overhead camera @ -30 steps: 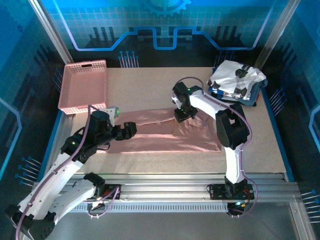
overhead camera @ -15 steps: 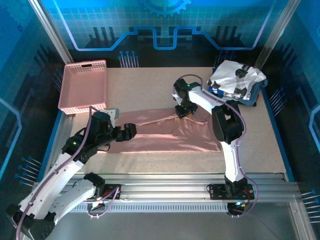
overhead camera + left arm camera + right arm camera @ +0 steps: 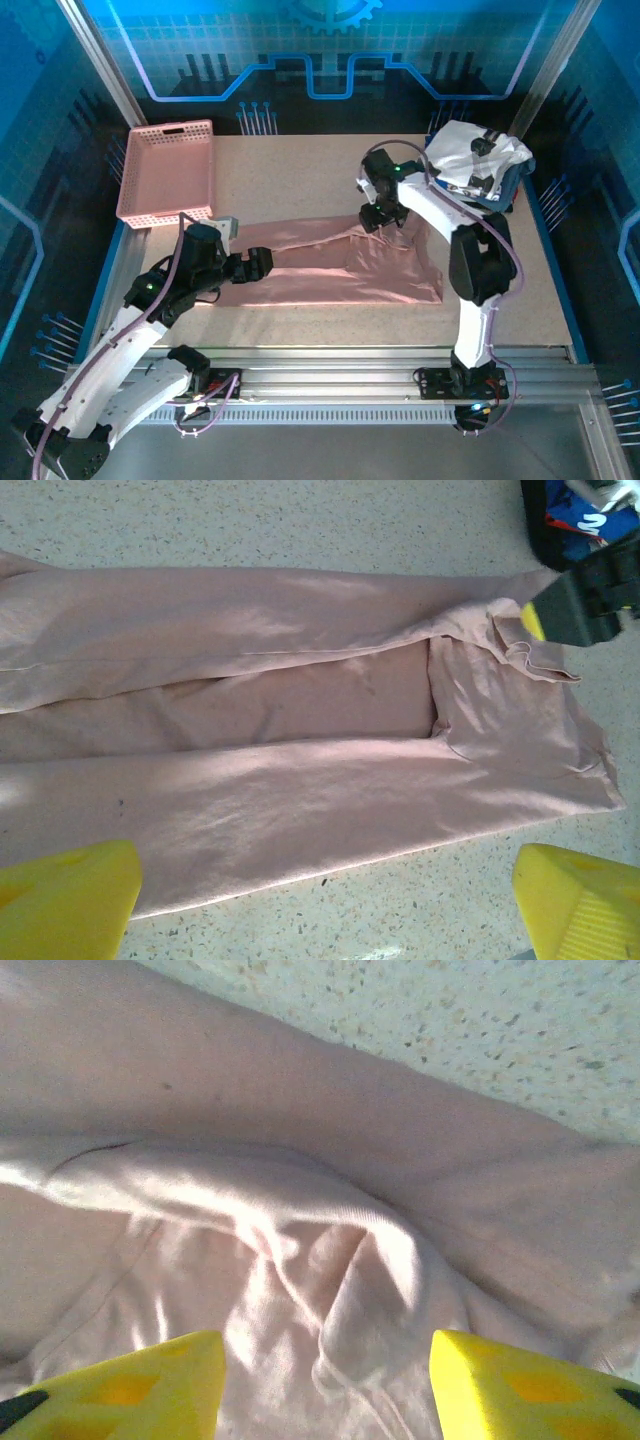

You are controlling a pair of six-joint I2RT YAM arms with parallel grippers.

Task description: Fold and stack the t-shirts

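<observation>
A dusty-pink cotton t-shirt (image 3: 330, 282) lies folded lengthwise into a long band across the middle of the speckled beige table (image 3: 300, 170). Its near hem runs roughly parallel to the table's front edge, with a strip of bare board between them.

The left gripper (image 3: 262, 264) hovers at the band's left end. In the left wrist view its yellow fingers (image 3: 65, 900) are spread fully wide and hold nothing, with the shirt (image 3: 300, 780) stretching away beneath them.

The right gripper (image 3: 380, 216) sits at the shirt's far edge, right of centre. In the right wrist view its fingers (image 3: 130, 1380) stand partly apart, astride a raised ridge of the pink cloth (image 3: 330, 1260). They do not pinch it.

Open board lies beyond the shirt, between the rigid pink plastic lattice basket (image 3: 170, 130) at the far left corner and the far right corner. There a crumpled white t-shirt with black patches (image 3: 470, 150) rests on a navy one (image 3: 512, 188). More bare board runs along the right side.
</observation>
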